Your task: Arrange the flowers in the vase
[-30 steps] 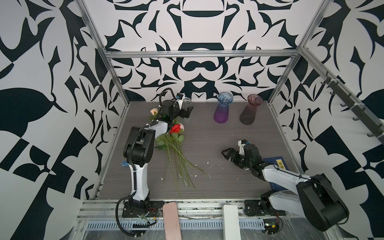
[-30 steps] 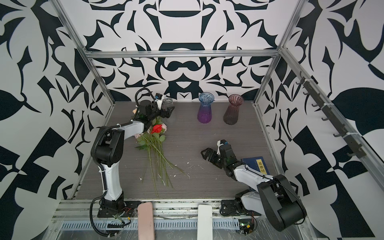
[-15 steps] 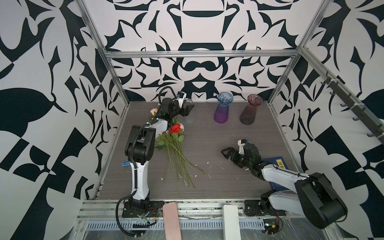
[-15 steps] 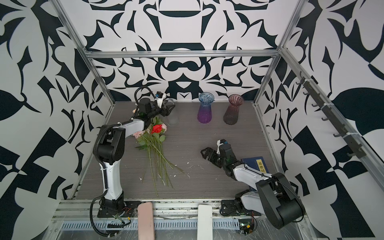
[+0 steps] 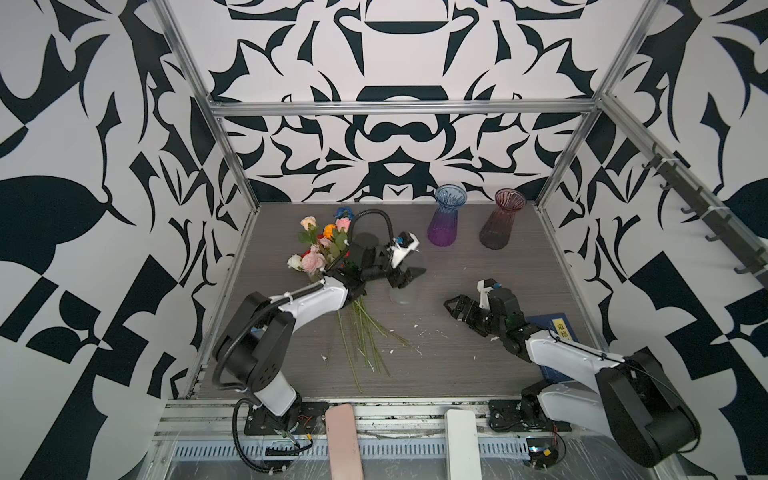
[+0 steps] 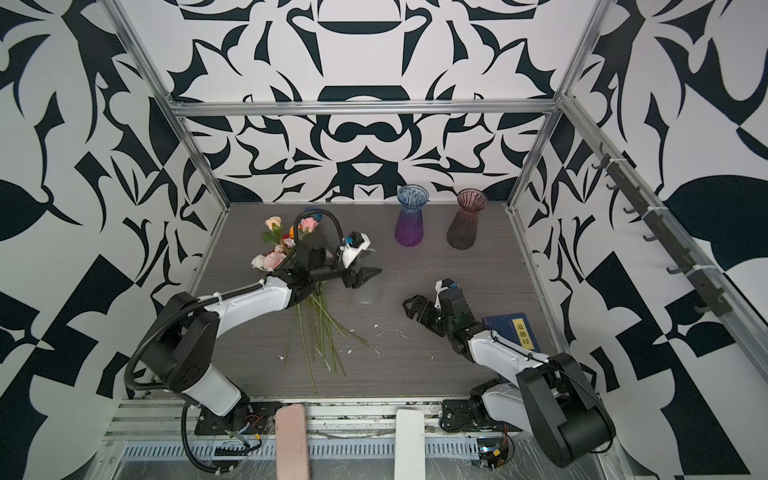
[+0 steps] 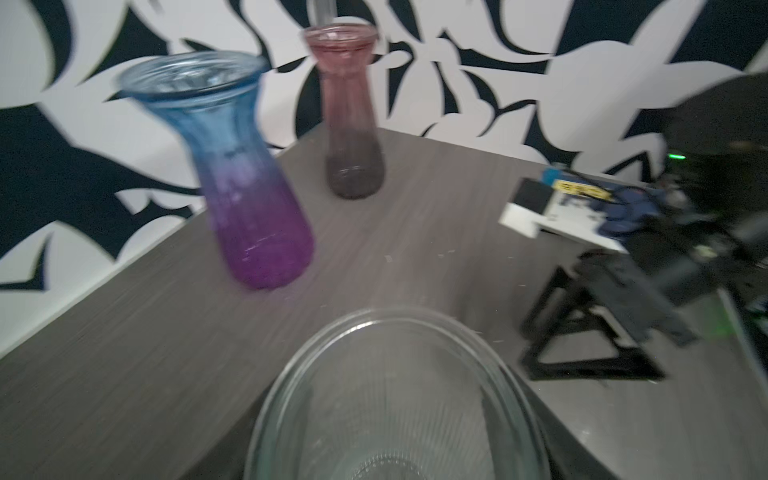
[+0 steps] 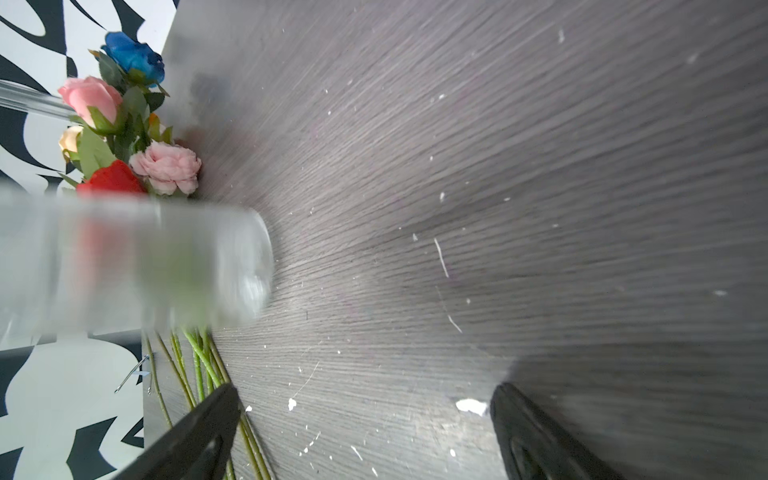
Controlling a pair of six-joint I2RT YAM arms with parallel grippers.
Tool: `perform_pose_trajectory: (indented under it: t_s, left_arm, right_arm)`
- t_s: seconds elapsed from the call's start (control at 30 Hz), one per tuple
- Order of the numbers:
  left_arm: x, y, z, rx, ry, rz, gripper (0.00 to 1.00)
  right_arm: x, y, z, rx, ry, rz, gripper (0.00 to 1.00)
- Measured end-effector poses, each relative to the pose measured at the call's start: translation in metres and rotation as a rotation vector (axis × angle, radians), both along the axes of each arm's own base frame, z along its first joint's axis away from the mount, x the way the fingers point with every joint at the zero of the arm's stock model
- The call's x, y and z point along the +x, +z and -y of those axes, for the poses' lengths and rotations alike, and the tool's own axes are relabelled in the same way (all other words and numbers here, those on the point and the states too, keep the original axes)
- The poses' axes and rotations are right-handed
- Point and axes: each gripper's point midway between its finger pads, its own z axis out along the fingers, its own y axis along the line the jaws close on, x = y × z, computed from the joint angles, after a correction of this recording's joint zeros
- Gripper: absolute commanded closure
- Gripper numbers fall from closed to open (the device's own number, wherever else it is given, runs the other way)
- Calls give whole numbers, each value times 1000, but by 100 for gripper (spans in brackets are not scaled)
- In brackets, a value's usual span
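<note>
Flowers (image 5: pixel 316 259) are lying bunched back-left on the tabletop (image 5: pixel 457 374): pink, red, orange, blue and cream heads, green stems fanning frontward. Left pincer (image 5: pixel 409 277) is gripping a clear glass vase (image 5: pixel 402 294) just right of the bunch. Right pincer (image 5: pixel 451 313) is hanging open, well apart from the stems.

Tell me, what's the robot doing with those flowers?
The left gripper holds a clear glass vase near the middle of the table. The flowers lie in a bunch beside it, none in a vase yet. The right gripper is open and empty. A blue-purple vase and a pink vase stand empty at the back.
</note>
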Motion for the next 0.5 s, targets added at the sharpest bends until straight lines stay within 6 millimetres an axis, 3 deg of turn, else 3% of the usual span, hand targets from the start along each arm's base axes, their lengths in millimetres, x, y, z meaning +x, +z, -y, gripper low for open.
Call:
perform_pose_trajectory:
  t_s: [0.07,0.17,0.27,0.5]
  left_arm:
    - [-41,2,13,4,-69,15,37]
    - [-75,0,20,14,-111,24,36]
    - [-83,-11,18,39,-99,20,35]
    - [-71,-10,16,45,-26,60,30]
  right_arm:
    - [-1,5,3,-8,-11,12,2]
    - [-3,8,6,-20,-17,20,2]
    - [-5,10,9,-29,-24,25,2]
    - [-7,14,13,-34,-40,43,3]
